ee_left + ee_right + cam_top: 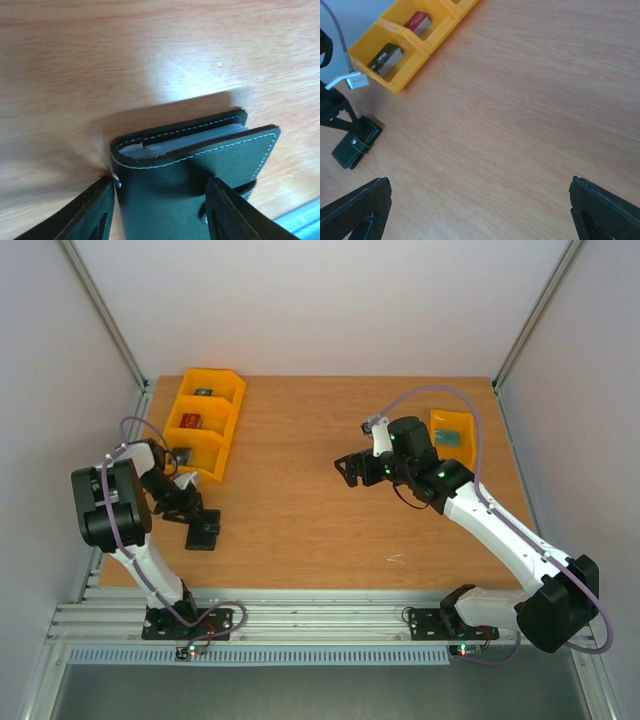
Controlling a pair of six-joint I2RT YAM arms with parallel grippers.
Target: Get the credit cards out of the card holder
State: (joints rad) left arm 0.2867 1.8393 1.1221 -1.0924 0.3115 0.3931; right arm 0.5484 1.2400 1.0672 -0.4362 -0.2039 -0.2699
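Two fingers of the left gripper straddle the folded card holder, which lies on the table near the yellow bins; whether they clamp it cannot be told. Recommended: seat the grip squarely near the spine, leaving the opening edge free. The right gripper hangs wide open, well apart.

Black card holder, stitched in white, grey showing inside; orange-brown wood-grain table; bright yellow bins, one holding a red item, another a dark item.
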